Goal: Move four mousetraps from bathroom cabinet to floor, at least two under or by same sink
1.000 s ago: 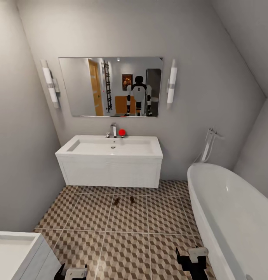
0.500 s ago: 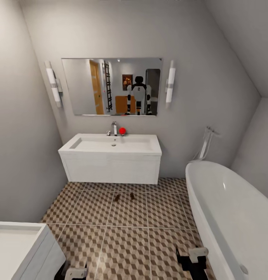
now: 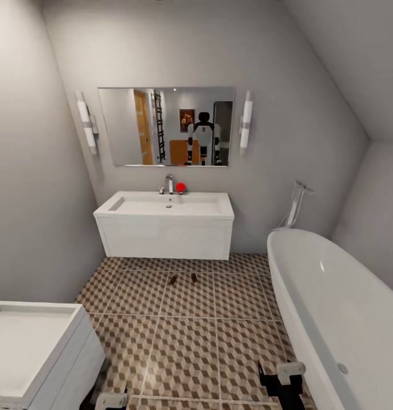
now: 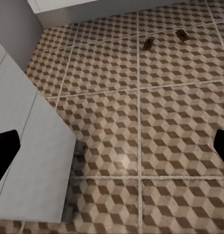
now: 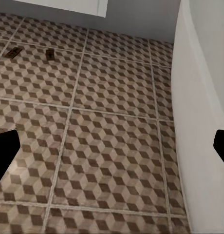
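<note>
Two small brown mousetraps [image 3: 172, 280] [image 3: 193, 278] lie side by side on the cube-patterned floor tiles [image 3: 185, 341], just in front of the white vanity [image 3: 165, 239] under the wide white sink [image 3: 169, 205]. The left wrist view has them far ahead [image 4: 148, 44] [image 4: 181, 35], and so does the right wrist view [image 5: 13, 52] [image 5: 49, 53]. My left gripper [image 4: 112, 151] is open over bare tiles, its dark fingertips [image 4: 5, 148] far apart. My right gripper [image 5: 112, 151] is open too, with nothing in it. Both grippers sit low at the head view's bottom edge [image 3: 111, 401] [image 3: 282, 380].
A white oval bathtub [image 3: 333, 307] runs along the right. A white square cabinet [image 3: 31, 347] stands at the near left, close to my left arm. The mirror [image 3: 165, 126] above the sink reflects the robot and an orange-brown unit behind it. Walls close in on both sides.
The whole view has drawn back from the sink, so the camera moved. More of the cabinet and floor shows. The two mousetraps lie where they were, and both grippers hold their pose.
</note>
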You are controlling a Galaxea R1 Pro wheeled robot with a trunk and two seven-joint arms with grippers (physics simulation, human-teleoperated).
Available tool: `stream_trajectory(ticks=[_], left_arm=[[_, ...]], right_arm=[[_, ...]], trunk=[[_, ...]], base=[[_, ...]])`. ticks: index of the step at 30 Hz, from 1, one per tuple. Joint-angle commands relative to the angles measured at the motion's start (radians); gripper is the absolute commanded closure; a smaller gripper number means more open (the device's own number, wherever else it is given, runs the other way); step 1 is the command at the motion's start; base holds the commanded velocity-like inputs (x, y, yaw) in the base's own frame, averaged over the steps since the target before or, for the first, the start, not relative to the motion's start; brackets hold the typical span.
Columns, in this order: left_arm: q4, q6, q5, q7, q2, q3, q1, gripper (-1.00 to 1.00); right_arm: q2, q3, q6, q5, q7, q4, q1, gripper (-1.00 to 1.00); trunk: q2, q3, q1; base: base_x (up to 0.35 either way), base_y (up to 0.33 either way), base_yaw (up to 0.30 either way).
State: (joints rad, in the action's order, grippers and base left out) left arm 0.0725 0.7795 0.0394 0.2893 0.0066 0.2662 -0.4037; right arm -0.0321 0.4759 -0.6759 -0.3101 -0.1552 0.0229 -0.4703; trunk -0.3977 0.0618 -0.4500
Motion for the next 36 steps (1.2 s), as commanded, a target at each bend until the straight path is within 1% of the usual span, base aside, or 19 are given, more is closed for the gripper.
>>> stream_trajectory(ticks=[1, 16, 21, 26, 36], left_arm=[[0.003, 0.005, 0.004, 0.004, 0.0, 0.008, -0.002, -1.0], [0.003, 0.004, 0.004, 0.004, 0.0, 0.008, -0.002, -1.0], [0.003, 0.004, 0.004, 0.005, 0.0, 0.008, -0.001, -1.0], [0.003, 0.004, 0.004, 0.005, 0.0, 0.008, -0.001, -1.0], [0.003, 0.004, 0.004, 0.004, 0.0, 0.008, -0.001, -1.0]], right_arm=[[0.0, 0.009, -0.001, -0.003, -0.006, 0.0, -0.001, -1.0], [0.0, 0.009, -0.002, -0.003, -0.007, 0.0, -0.001, -1.0], [0.0, 0.009, -0.002, -0.003, -0.007, 0.0, -0.001, -1.0], [0.0, 0.009, -0.002, -0.003, -0.007, 0.0, -0.001, -1.0], [0.0, 0.009, -0.002, -0.003, -0.007, 0.0, -0.001, -1.0]], trunk=[[-0.002, 0.002, 0.0], [-0.002, 0.002, 0.0], [-0.002, 0.002, 0.0], [-0.002, 0.002, 0.0], [-0.002, 0.002, 0.0]], base=[[-0.331, 0.0, 0.0], [-0.331, 0.0, 0.001], [-0.3, 0.0, 0.137], [-0.091, 0.0, 0.233], [-0.013, 0.0, 0.253]])
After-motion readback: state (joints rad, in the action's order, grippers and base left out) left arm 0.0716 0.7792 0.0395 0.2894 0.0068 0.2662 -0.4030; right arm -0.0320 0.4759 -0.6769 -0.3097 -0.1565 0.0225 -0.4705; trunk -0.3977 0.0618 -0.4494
